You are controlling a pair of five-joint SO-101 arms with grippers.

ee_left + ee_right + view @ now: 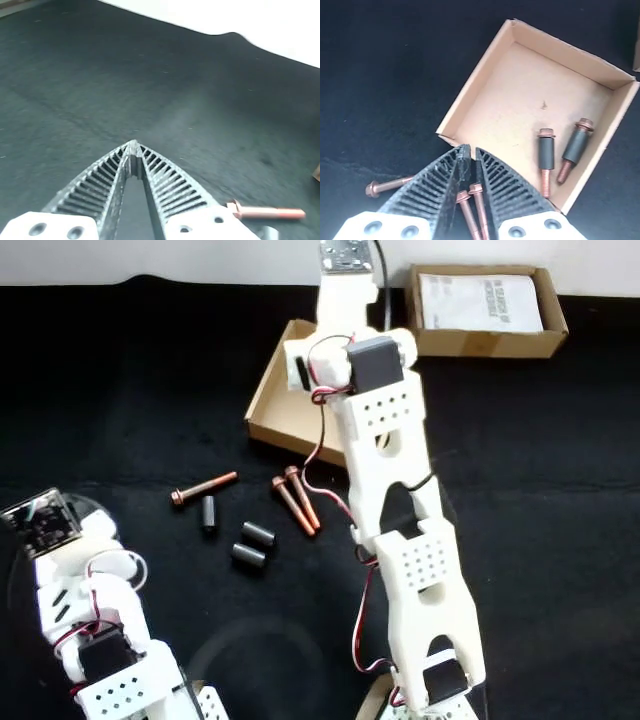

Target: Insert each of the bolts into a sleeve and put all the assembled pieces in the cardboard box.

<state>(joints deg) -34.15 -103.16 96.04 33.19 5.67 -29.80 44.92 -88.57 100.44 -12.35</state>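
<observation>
Three copper bolts lie on the black table: one alone (203,488) and two side by side (297,500). Three dark sleeves (209,512) (258,534) (248,556) lie just in front of them. The open cardboard box (285,410) sits behind them. Inside the box (520,95) are two assembled pieces (546,155) (574,149). My right gripper (468,149) is shut and empty, hanging over the box's near corner, above the paired bolts (470,210). My left gripper (134,145) is shut and empty over bare table, left of the single bolt (265,213).
A second cardboard box (485,305) holding a printed sheet stands at the back right. The right arm (400,500) stretches from the front edge over the table's middle. The left arm (90,620) sits at the front left. Bare black cloth lies to the left and right.
</observation>
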